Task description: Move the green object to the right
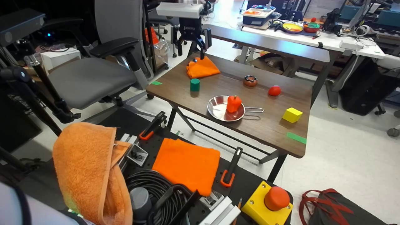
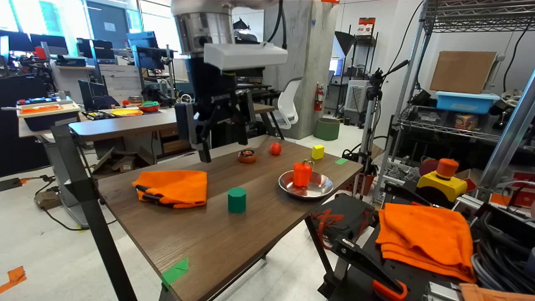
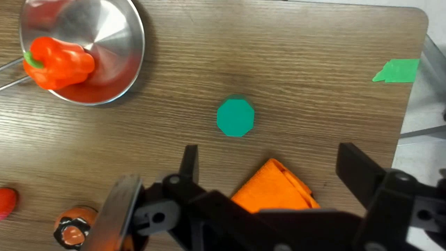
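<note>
Gripper (image 3: 268, 157) up in the air over the dark brown table (image 1: 223, 82), fingers (image 3: 359, 174) spread wide apart, and nothing held between them! Look just past those fingertips in the wrist view: there stands the green block (image 3: 235, 118), its eight-sided top facing the camera, close to the middle of the view. It's upright on the tabletop, lower than the fingers, as both exterior views show. Near it, apart by a gap of bare tabletop, lies a folded orange cloth (image 2: 175, 186), one corner pointing the block's way; from the wrist, that corner shows between the spread fingers. Farther from the block, a shiny metal pan (image 1: 216, 107), and what a splash of colour inside it: a red-orange pepper (image 2: 301, 174), stem up! The pan's wire handle (image 1: 263, 110) runs off away from the green block. Over on the cloth's side of the table, a brownish round piece (image 1: 250, 81) with a dark wavy ring on top, a red ball-like piece (image 1: 274, 91) next along, and farther on a yellow block (image 1: 292, 115) close to a strip of green tape (image 1: 296, 137) at the end well away from the green block. Another green strip (image 3: 397, 70) sticks near the corner at the block's own end. And beside the table, on a black worktop (image 1: 243, 179), a second orange cloth (image 1: 187, 164) lies folded, with a yellow box (image 1: 257, 203) topped by a big red button (image 1: 277, 198).
</note>
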